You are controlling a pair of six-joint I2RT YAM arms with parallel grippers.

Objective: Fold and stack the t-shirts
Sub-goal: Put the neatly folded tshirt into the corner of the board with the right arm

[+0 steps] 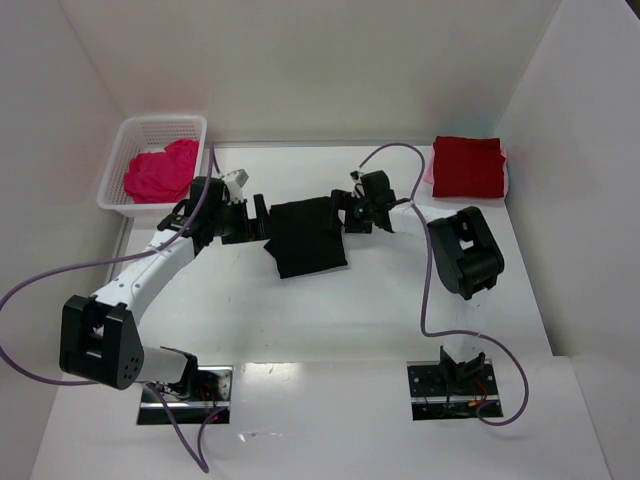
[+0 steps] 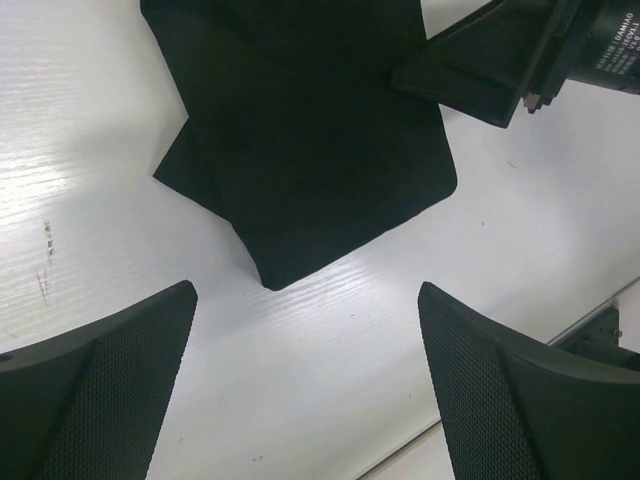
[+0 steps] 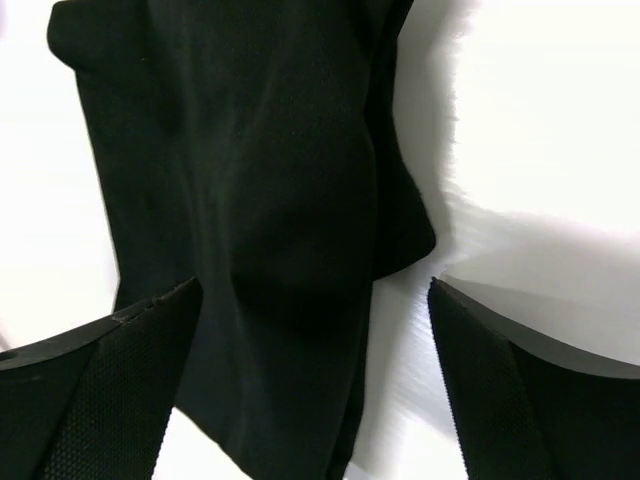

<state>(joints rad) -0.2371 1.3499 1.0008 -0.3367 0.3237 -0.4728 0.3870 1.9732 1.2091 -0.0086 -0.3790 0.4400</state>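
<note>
Black t-shirt (image 1: 308,238) sits folded into a rough rectangle in the middle of the table (image 1: 330,320), with one corner poking out on its near left side. Left gripper (image 1: 258,216) is parked just off the shirt's left edge, jaws spread wide with nothing in them. From the left wrist cam the cloth lies out ahead of it, not between the jaws.

Right gripper (image 1: 347,213) is over at the shirt's far right corner, also spread wide. In the right wrist view the black fabric fills most of the gap between its fingers (image 3: 110,390), but I honestly can't tell if they're touching it or just above it.

Dark red t-shirt (image 1: 468,166) is folded flat at the far right corner of the table, well apart from the black one. Magenta-pink t-shirt (image 1: 160,172) is bunched up and unfolded inside the white mesh basket (image 1: 128,130) at the far left.
</note>
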